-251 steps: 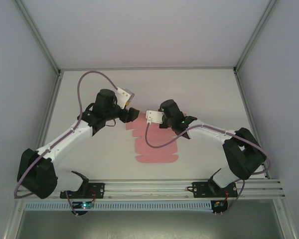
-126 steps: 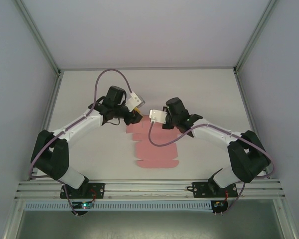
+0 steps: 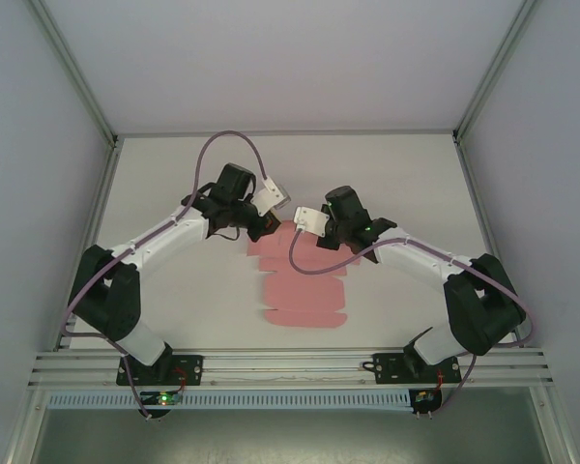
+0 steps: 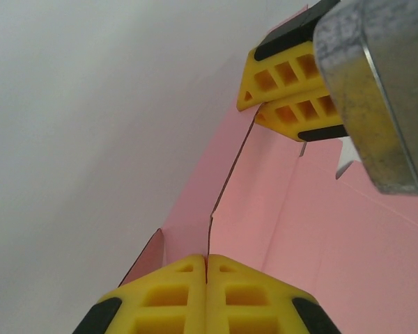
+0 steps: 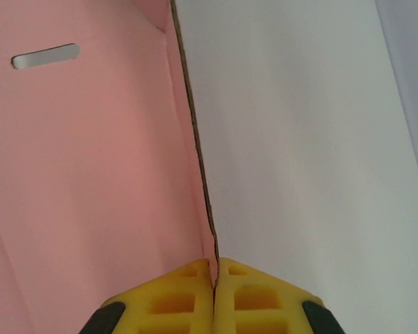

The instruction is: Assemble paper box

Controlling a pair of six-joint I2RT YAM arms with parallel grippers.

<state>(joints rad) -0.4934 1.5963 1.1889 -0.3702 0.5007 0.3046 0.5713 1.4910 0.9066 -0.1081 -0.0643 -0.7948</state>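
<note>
The paper box (image 3: 304, 288) is a pink die-cut card sheet lying mostly flat on the white table, its far end lifted between the two arms. My left gripper (image 4: 207, 259) is shut on the edge of a raised flap of the paper box (image 4: 313, 223) at the sheet's far left. My right gripper (image 5: 214, 263) is shut on the card's edge at the far right, the pink panel (image 5: 83, 174) with a slot standing to its left. In the left wrist view, the right gripper's yellow fingers (image 4: 292, 90) show pinching the far side.
The white table (image 3: 174, 300) is walled by grey panels and aluminium posts. A rail (image 3: 290, 362) runs along the near edge by the arm bases. Purple cables loop above both wrists.
The left gripper has moved slightly lower and closer to the right one, which has hardly moved; the left arm's elbow swung inward. The sheet's far end now rises between the grippers.
</note>
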